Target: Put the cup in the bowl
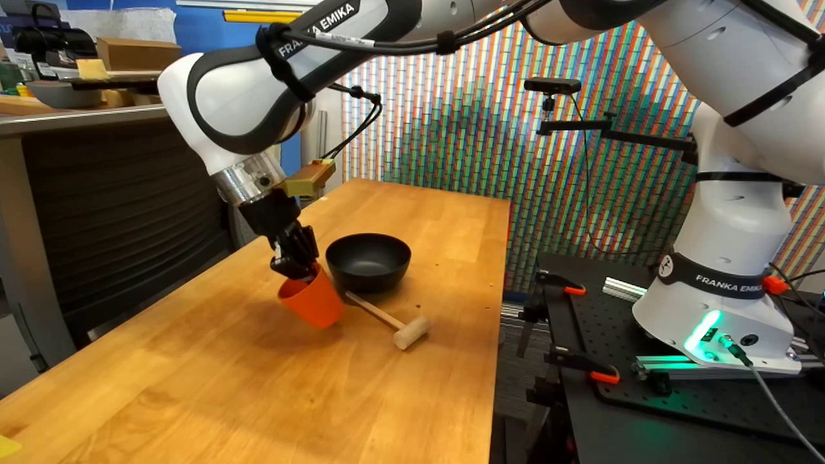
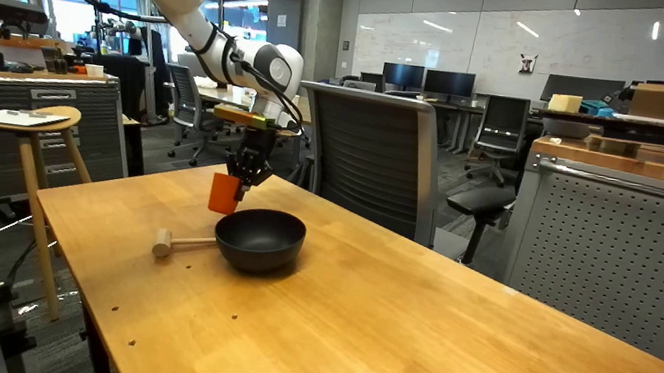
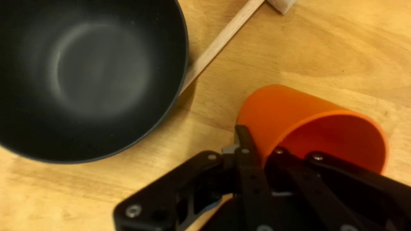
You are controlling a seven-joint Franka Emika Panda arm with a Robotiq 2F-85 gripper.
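The black two-fingered gripper (image 3: 260, 144) pinches the side of a plain orange-red tapered plastic cup (image 1: 317, 301) near its rim, one finger inside the cup and the other against the outside; the cup is tilted in that grip, mouth turned upward, base slanting down toward the honey-coloured wooden tabletop (image 2: 446, 340), and whether its low edge meets the wood I can't quite tell from here; the cup is outside the round, shallow, matte black bowl (image 2: 259, 260), just beside it, and what I can see in the cup is that one dark finger against the red inner wall; the bowl, clearly the wider of the two, sits upright on the table, and in the wrist view its inside lies in plain sight, a smooth dark floor circled by a soft pale sheen; a light wooden mallet (image 1: 387, 318) with a cylindrical head lies close by, its handle running up to the bowl, where in the wrist view the rim covers the tip; over on the metal-edged workbench (image 1: 97, 118), in an exterior view, sits a grey rounded bowl (image 1: 64, 95), with a brown cardboard box (image 1: 138, 53) near it; I can't make out what either of those holds.
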